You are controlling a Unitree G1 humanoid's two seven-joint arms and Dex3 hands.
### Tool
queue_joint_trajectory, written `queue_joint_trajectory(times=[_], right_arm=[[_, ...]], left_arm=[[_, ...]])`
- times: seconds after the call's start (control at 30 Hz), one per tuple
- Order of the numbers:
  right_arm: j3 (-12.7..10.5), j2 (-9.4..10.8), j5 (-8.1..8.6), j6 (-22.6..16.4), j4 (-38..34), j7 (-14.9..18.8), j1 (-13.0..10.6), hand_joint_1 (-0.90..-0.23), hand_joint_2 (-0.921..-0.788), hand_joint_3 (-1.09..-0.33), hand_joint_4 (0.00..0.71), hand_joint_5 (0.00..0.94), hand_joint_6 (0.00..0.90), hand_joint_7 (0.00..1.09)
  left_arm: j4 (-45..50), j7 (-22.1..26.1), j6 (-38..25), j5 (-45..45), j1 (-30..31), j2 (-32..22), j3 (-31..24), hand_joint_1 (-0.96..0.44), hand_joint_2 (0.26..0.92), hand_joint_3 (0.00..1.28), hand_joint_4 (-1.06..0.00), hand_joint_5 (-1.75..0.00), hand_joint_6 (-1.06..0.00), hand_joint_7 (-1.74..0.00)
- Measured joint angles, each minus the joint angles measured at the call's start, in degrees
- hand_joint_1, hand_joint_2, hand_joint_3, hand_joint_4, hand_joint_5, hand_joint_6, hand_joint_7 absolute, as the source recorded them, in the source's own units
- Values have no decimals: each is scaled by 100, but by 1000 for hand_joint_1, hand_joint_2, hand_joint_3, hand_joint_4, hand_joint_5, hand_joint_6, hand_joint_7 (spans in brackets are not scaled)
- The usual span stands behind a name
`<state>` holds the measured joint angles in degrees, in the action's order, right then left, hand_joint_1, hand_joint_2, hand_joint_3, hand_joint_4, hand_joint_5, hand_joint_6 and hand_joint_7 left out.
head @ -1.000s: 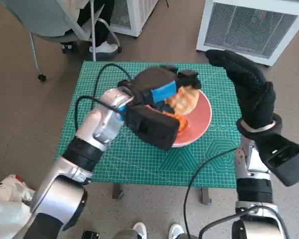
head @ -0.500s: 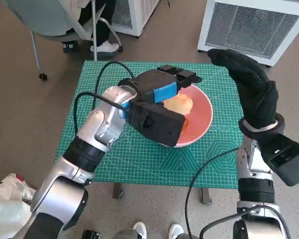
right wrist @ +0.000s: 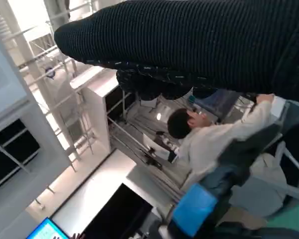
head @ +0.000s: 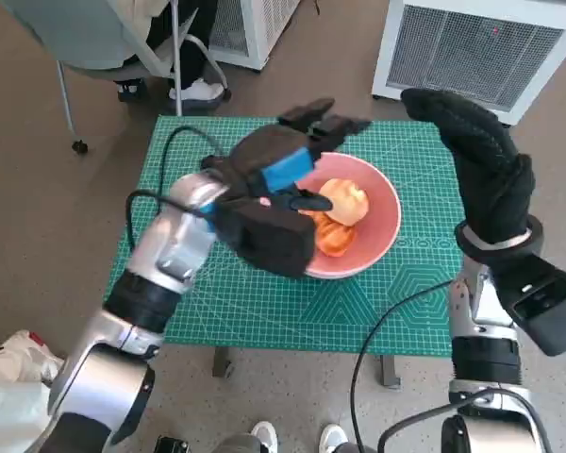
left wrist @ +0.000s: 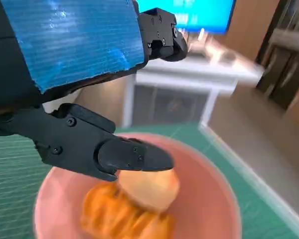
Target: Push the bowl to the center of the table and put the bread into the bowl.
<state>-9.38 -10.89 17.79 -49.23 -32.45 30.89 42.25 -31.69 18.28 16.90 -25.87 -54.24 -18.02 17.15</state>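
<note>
A pink bowl (head: pixel 379 229) sits near the middle of the green mat (head: pixel 264 311), a little to the right. In it lie a pale round bread roll (head: pixel 345 200) and an orange-brown piece of bread (head: pixel 328 236); the left wrist view shows the roll (left wrist: pixel 150 187) on top of the orange bread (left wrist: pixel 109 216) inside the bowl (left wrist: pixel 209 199). My left hand (head: pixel 281 170) hovers over the bowl's left side, fingers spread and holding nothing. My right hand (head: pixel 481 165) is raised upright past the table's right edge, fingers together and extended, empty.
A white grilled unit (head: pixel 481 42) stands beyond the table's far right corner. A chair and a person's shoe (head: pixel 196 90) are at the far left. A black cable (head: pixel 396 321) hangs over the table's front edge. A seated person (right wrist: pixel 209 134) shows in the right wrist view.
My left hand has lifted a little over the bowl, uncovering more of the roll and the orange bread lying in it. The right hand stays raised.
</note>
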Motion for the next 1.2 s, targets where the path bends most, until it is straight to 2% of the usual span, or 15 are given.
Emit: queue_joint_trajectory(times=[0.23,0.47,0.57,0.7,0.77,0.97,1.2], right_arm=[[-14,10,-34,15,60,-204,115,-619,-921,-755,300,56,-1,713],[5,48,-283,237,302,-702,248,-610,-921,-768,300,53,-1,707],[80,118,-490,364,384,-921,357,-615,-921,-774,299,52,-1,701],[144,173,-638,452,488,-1042,445,-624,-921,-772,299,50,-1,710],[172,195,-652,505,553,-1056,453,-626,-921,-764,299,49,-1,725],[269,235,-675,672,746,-1121,454,-641,-921,-750,300,45,-1,747],[335,303,-735,826,764,-1240,472,-669,-921,-732,304,44,3,751]], left_arm=[[160,-153,465,1211,379,115,-828,-716,921,560,-120,-36,-68,-424],[741,-758,1144,2172,988,595,-1539,-655,921,601,-179,-44,-109,-402],[1093,-1182,1409,2184,1242,804,-1689,-653,921,614,-192,-45,-112,-402],[1390,-1619,1483,1894,1461,832,-1807,-669,921,624,-191,-33,-120,-369],[1452,-1759,1553,1823,1559,807,-1875,-677,921,624,-186,-20,-140,-315],[1322,-1689,1821,2084,1702,656,-2063,-665,921,604,-156,-4,-193,-139],[1280,-1395,1951,2504,1708,589,-2154,-668,921,568,-141,-1,-206,-80]])
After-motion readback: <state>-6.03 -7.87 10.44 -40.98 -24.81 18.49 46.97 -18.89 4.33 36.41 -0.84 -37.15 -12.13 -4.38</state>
